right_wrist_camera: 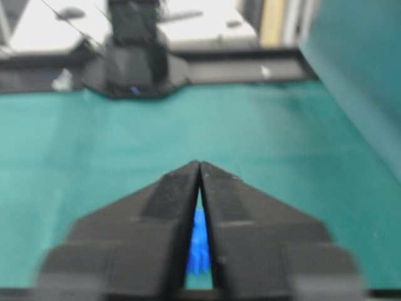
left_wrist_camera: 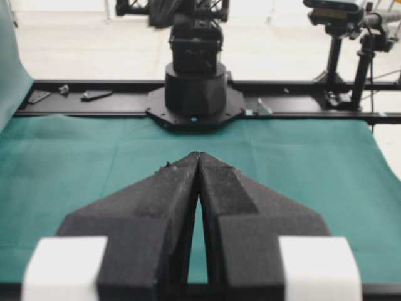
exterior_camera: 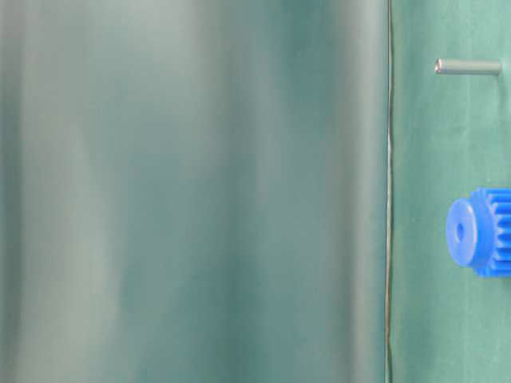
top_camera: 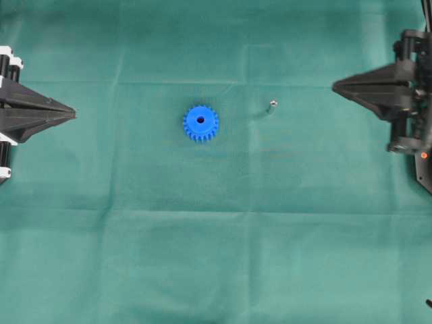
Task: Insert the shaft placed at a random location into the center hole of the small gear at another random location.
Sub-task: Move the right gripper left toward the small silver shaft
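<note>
The small gear (top_camera: 200,123) is bright blue and lies flat on the green cloth near the middle, its dark center hole (top_camera: 200,121) facing up. The shaft (top_camera: 273,105), a tiny silvery pin, stands on the cloth to the gear's right. In the table-level view the gear (exterior_camera: 479,232) and the shaft (exterior_camera: 469,67) show at the right edge. My left gripper (top_camera: 73,113) is shut and empty at the far left. My right gripper (top_camera: 334,85) is shut and empty at the far right. A sliver of the gear (right_wrist_camera: 199,246) shows behind the right fingers (right_wrist_camera: 235,207). The left wrist view shows only its shut tips (left_wrist_camera: 198,155).
Green cloth (top_camera: 216,236) covers the whole table. The other arm's black base (left_wrist_camera: 195,94) stands at the cloth's far edge in the left wrist view, with camera stands (left_wrist_camera: 335,50) behind it.
</note>
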`<move>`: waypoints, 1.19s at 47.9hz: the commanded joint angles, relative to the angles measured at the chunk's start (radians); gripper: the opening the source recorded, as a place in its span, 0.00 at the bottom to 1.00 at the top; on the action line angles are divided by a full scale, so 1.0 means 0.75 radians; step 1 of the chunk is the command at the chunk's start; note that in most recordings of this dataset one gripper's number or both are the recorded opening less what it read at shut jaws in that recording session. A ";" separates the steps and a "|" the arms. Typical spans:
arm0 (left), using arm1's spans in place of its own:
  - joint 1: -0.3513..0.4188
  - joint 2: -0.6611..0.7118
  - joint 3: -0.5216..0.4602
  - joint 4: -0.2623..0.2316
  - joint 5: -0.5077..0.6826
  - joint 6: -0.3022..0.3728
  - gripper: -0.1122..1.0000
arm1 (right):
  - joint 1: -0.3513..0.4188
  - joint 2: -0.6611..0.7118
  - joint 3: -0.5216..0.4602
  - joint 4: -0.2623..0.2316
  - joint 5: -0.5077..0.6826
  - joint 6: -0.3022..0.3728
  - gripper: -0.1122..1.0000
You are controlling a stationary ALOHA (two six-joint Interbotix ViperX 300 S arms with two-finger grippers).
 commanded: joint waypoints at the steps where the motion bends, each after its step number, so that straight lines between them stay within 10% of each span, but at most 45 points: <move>1: -0.004 0.010 -0.035 0.004 0.000 -0.004 0.10 | -0.031 0.102 -0.010 0.004 -0.072 -0.014 0.37; 11: -0.004 0.016 -0.035 0.004 0.008 -0.006 0.10 | -0.078 0.436 0.020 -0.004 -0.321 -0.051 0.89; 31: -0.004 0.020 -0.031 0.004 0.025 -0.006 0.10 | -0.135 0.974 -0.004 0.080 -0.648 -0.055 0.85; 57: 0.002 0.020 -0.029 0.004 0.053 -0.004 0.10 | -0.135 1.188 -0.070 0.084 -0.681 -0.016 0.85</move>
